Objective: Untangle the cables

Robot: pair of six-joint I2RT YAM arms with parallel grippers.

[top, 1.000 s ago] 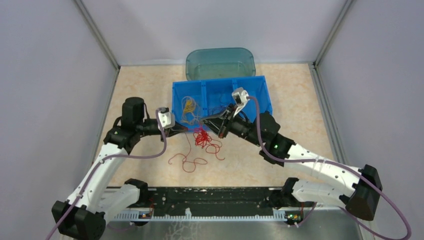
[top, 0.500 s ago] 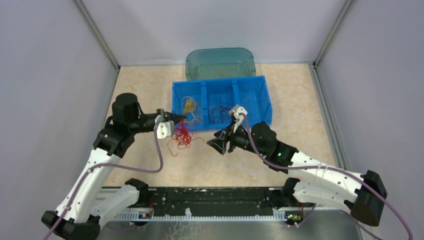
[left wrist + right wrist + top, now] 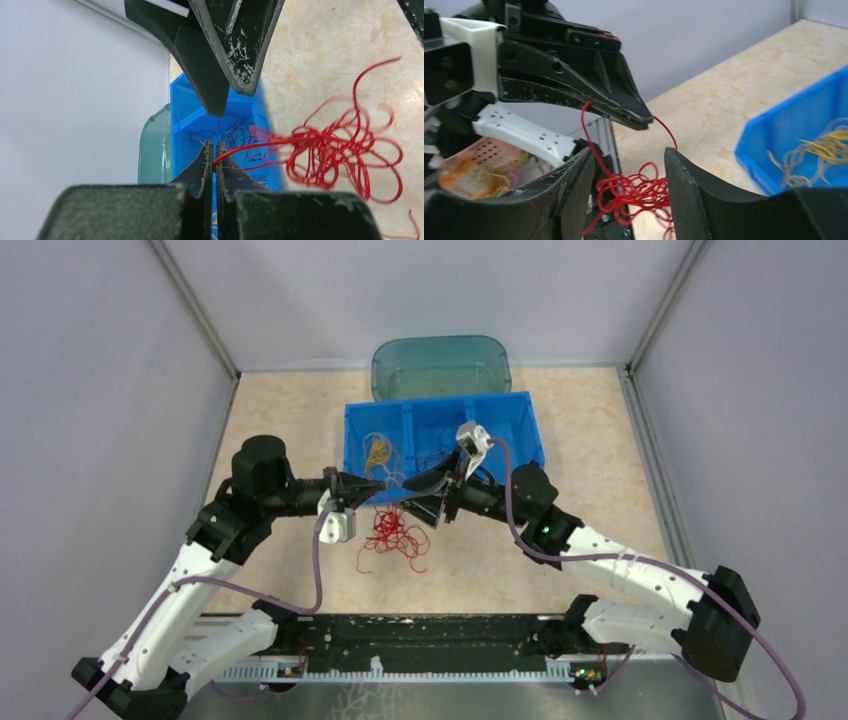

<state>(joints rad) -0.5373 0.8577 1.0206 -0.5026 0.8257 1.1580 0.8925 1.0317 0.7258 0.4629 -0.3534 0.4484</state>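
We work inside a three-sided enclosure. The back wall (image 3: 430, 290) stands at 12 o'clock, the left wall (image 3: 90, 390) at 9 o'clock and the right wall (image 3: 760, 370) at 3 o'clock; all are plain, matte, pale lavender-grey panels. A metal corner post (image 3: 195, 305) rises at 11 o'clock and a second post (image 3: 660, 305) at 1 o'clock. The table top (image 3: 600, 430) is beige with a marbled pattern. At 6 o'clock a black rail (image 3: 420, 635) crosses its near edge. Lighting is even and diffuse.
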